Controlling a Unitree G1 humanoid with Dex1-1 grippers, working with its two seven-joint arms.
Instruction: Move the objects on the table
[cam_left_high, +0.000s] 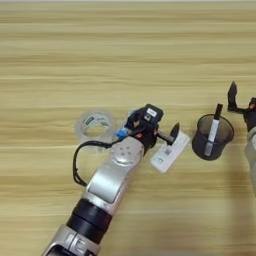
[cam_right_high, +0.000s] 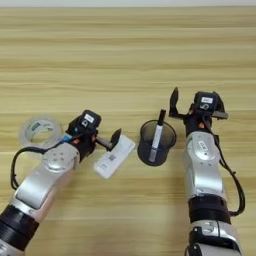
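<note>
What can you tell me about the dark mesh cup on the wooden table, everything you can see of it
The dark mesh cup is a round, see-through black holder standing upright on the light wooden table, mouth open to the top. A thin black-and-white pen leans inside it, its black tip poking above the rim. The flat white rectangular device lies to its left, apart from it; the right gripper hovers just right, not touching.

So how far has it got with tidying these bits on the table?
Not done yet: the pen already stands in the dark mesh cup. In hand: the left gripper is moving, open, above the table near the flat white device, not lifting it. Left: the tape roll lies flat on the table, and a blue tube peeks out behind that gripper. The right gripper waits open beside the cup.
</note>
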